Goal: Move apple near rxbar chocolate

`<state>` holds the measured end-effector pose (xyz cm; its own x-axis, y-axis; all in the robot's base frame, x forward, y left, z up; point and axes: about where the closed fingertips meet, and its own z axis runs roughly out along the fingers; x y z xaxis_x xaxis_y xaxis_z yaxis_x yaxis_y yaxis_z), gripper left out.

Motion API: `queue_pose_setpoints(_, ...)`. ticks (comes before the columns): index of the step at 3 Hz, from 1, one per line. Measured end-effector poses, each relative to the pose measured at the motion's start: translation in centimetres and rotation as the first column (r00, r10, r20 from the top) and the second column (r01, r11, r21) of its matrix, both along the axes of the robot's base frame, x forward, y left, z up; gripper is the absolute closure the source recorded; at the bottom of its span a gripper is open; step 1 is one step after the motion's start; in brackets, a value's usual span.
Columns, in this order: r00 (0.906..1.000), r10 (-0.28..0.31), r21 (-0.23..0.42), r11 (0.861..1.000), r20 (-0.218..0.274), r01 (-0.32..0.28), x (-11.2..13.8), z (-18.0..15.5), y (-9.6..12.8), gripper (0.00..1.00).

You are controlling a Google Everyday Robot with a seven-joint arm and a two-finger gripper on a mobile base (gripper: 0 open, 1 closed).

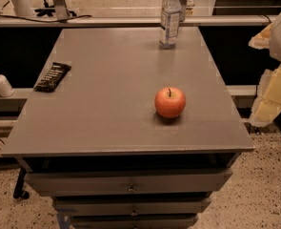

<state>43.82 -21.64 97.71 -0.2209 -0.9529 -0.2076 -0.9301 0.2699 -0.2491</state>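
The apple [170,102], red-orange with a short dark stem, sits upright on the grey table top [111,109], right of centre and toward the front. The rxbar chocolate [53,76], a flat black bar with pale lettering, lies at the table's left edge, further back than the apple. The two are far apart, with bare table between them. My gripper [275,80] shows as a pale, yellowish-white shape at the right edge of the view, beyond the table's right side, level with the apple and well clear of it. It holds nothing that I can see.
A clear plastic water bottle [170,18] stands at the back edge of the table, right of centre. A small white pump bottle [0,82] sits on a lower ledge left of the table. Drawers [130,182] run below the front edge.
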Motion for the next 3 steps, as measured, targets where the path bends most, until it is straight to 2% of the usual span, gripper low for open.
queue_pose_setpoints(1, 1.0000, 0.000, 0.000, 1.000, 0.000, 0.000, 0.0, 0.0, 0.0, 0.00)
queue_pose_setpoints(2, 0.9999, -0.006, 0.094, 0.996, 0.013, 0.004, 1.0, -1.7, 1.4, 0.00)
queue_pose_setpoints(3, 0.9998, -0.011, 0.272, 0.962, 0.017, 0.006, 3.1, -5.4, 4.9, 0.00)
